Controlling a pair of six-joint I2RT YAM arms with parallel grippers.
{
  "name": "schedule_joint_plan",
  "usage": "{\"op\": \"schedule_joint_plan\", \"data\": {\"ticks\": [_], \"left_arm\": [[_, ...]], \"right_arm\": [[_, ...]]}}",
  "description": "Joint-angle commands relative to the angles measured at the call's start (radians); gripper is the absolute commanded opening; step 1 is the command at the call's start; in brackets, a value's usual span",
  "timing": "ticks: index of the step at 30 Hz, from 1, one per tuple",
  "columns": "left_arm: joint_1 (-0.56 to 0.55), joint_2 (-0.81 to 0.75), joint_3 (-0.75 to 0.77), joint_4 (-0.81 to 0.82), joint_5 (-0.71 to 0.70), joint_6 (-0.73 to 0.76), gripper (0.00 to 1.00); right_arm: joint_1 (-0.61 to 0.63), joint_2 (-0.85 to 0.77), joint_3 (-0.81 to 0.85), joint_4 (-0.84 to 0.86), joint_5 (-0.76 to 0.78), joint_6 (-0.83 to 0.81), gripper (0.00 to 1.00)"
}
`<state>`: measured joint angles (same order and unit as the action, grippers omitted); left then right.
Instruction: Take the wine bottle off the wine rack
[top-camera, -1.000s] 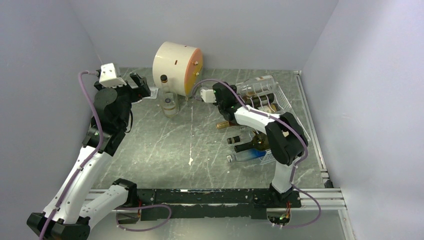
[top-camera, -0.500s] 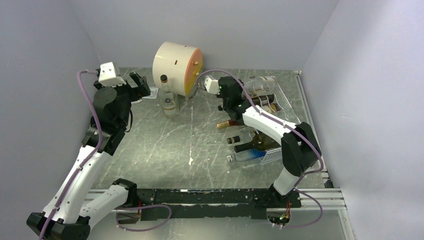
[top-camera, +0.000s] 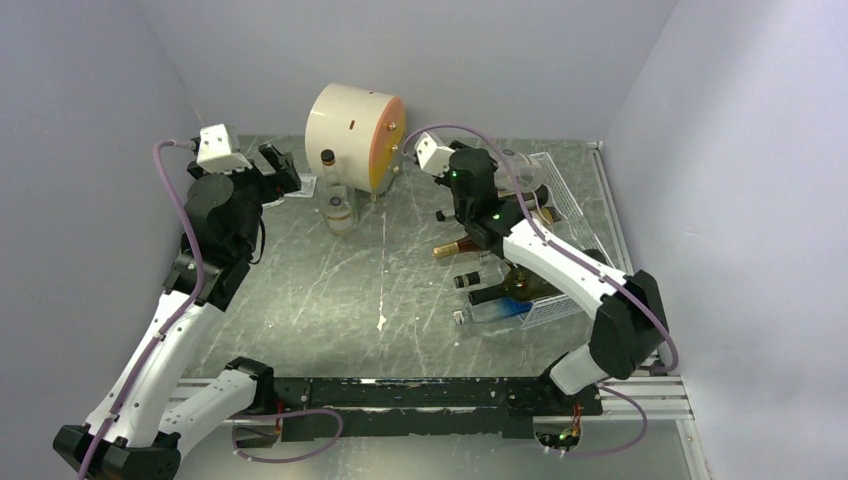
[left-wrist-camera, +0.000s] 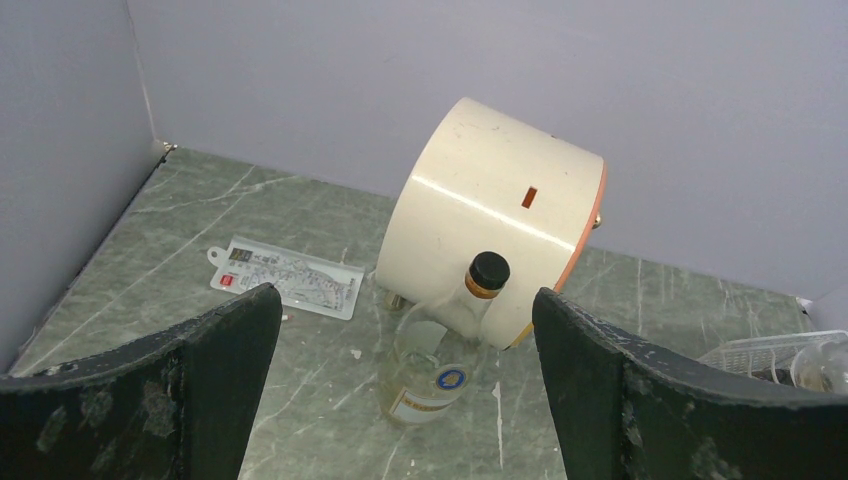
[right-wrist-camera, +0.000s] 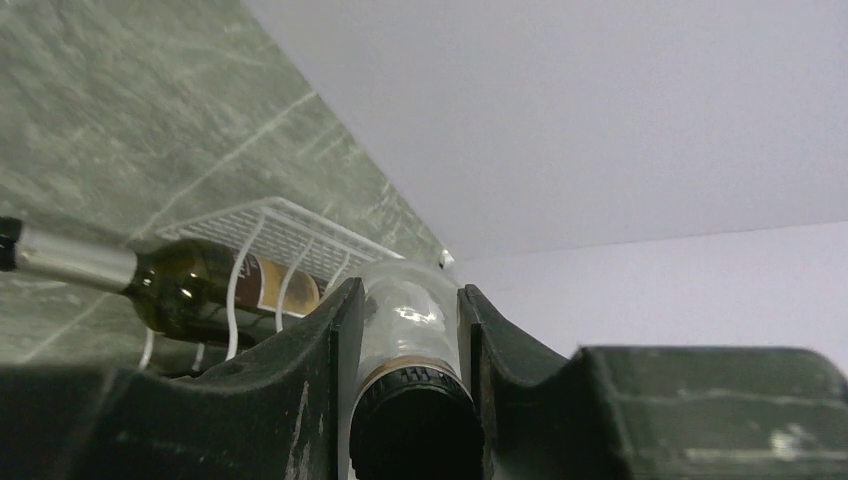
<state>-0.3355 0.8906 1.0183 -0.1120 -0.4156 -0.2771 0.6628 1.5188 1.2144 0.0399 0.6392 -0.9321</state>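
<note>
Purple walls stand around a green stone counter. The right claw is pinching the neck of the clear wine bottle over the far end of the wine rack. The grab looks done. Lifting it off is under way. The left claw is spread wide.

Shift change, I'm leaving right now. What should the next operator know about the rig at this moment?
Left gripper: open, empty, facing the cream drum.
Right gripper: fingers shut on the clear wine bottle at its neck.
Bottle is held up over the far end of the wine rack; dark bottles below it.
Done: grasp. Left: carry it clear, probably set it on the table.
</note>
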Motion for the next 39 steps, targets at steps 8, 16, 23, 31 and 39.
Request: {"op": "schedule_joint_plan", "data": {"ticks": [8,16,23,31,39], "left_arm": [[0.007,-0.005,0.029,-0.001,0.009,-0.005,0.99],[0.008,-0.002,0.031,-0.002,0.01,-0.006,0.99],[0.009,-0.003,0.031,-0.002,0.007,-0.002,0.99],[0.009,0.001,0.031,-0.002,0.012,-0.004,0.99],[0.011,0.02,0.032,-0.007,0.011,-0.007,0.99]], "right_arm": [[0.131,-0.101,0.166,0.002,0.03,-0.007,0.0],[0.201,-0.072,0.281,-0.099,-0.108,0.151,0.0],[0.216,-0.023,0.371,-0.144,-0.255,0.35,0.0],[0.215,0.057,0.33,-0.015,-0.378,0.545,0.0],[0.162,0.121,0.287,0.126,-0.525,0.715,0.0]]}}
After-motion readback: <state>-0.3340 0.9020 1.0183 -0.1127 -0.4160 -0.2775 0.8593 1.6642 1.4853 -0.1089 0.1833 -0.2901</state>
